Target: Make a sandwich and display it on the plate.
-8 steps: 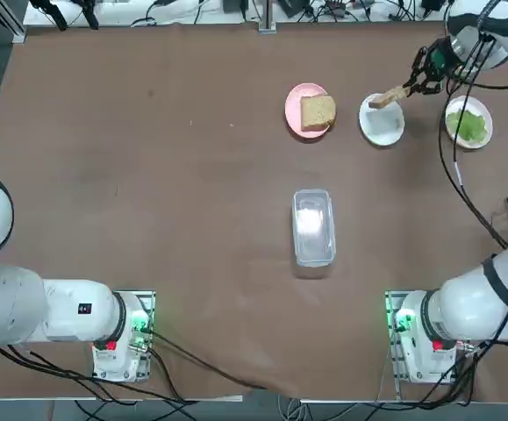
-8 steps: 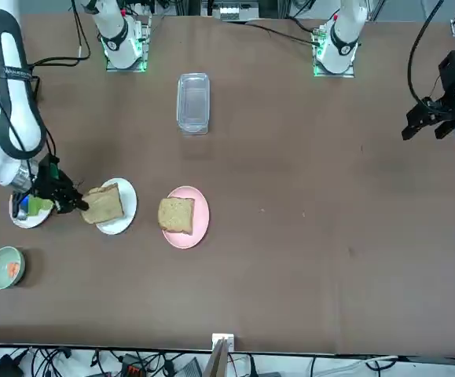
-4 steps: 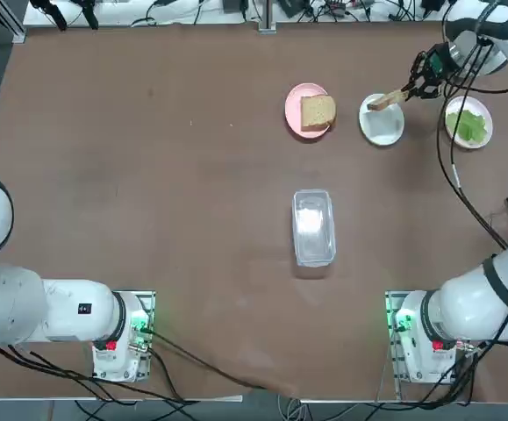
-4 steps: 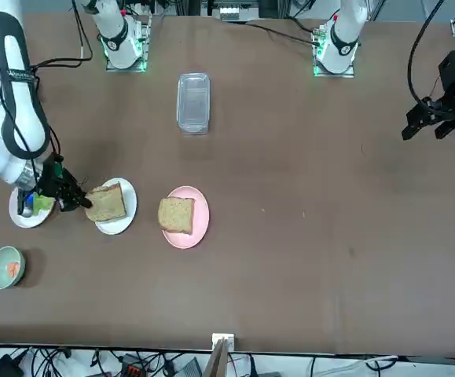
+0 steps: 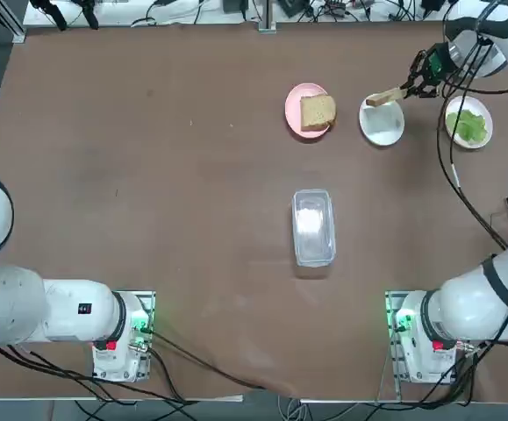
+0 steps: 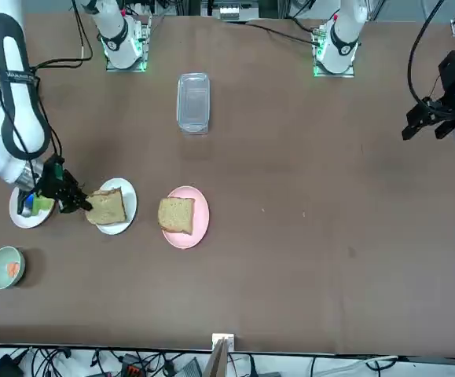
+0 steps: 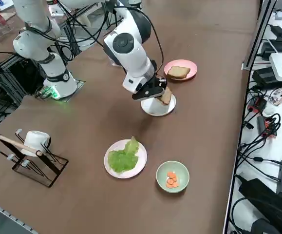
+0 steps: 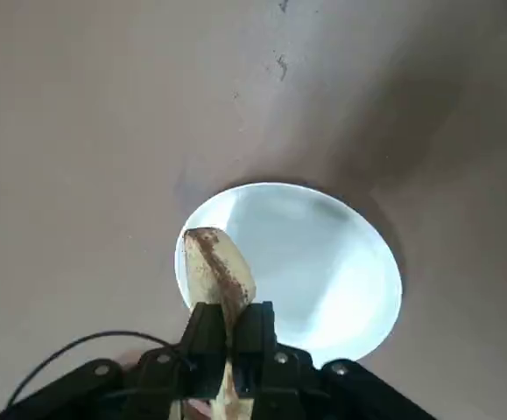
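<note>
Right gripper (image 5: 407, 88), upper right of top view: clamped on one edge of toast slice (image 5: 382, 98) | slice juts leftward from jaws, tilted, over bare white plate (image 5: 382, 128) | second slice (image 5: 318, 111) on pink plate (image 5: 293, 105), left | lettuce (image 5: 468, 125) right.

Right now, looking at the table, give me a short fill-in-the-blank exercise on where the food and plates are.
1. The right gripper is shut on a slice of ____, held above the white plate.
2. The other toast lies on the ____ plate.
3. The lettuce lies on a white plate beside a green bowl that holds pieces of ____ food.
4. The clear container near the table's middle stands ____ from all the plates.

Missing words: toast; pink; orange; apart
</note>
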Controlling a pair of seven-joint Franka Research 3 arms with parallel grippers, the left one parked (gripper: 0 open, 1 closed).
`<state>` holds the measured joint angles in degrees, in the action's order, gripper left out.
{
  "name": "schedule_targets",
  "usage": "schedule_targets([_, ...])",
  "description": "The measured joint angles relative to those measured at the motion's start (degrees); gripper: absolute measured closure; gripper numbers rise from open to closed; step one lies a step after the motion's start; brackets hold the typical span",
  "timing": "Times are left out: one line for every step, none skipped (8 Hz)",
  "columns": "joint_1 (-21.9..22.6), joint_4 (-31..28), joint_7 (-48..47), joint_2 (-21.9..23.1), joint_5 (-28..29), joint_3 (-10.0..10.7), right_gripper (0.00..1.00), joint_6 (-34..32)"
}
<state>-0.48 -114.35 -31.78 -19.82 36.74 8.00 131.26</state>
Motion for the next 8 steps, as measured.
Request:
schedule_targets([0.0, 0.0, 0.0, -0.2, 0.1, -0.1, 0.92, 0.1])
schedule_targets([0.0, -0.1, 0.0, -0.3, 0.1, -0.1, 0.92, 0.3])
schedule_targets([0.0, -0.1, 0.3, -0.4, 0.2, -0.1, 0.92, 0.7])
schedule_targets([0.0, -0.1, 1.2, -0.7, 1.2, -0.1, 0.92, 1.1])
schedule_targets([0.0, -0.2, 2.9, -1.1, 2.8, -0.1, 0.92, 1.4])
schedule_targets([0.0, -0.2, 4.6, -1.5, 4.0, -0.1, 0.92, 1.6])
schedule_targets([0.0, -0.2, 5.4, -1.9, 4.4, -0.1, 0.92, 1.7])
schedule_targets([0.0, -0.2, 5.6, -2.1, 4.5, -0.1, 0.92, 1.8])
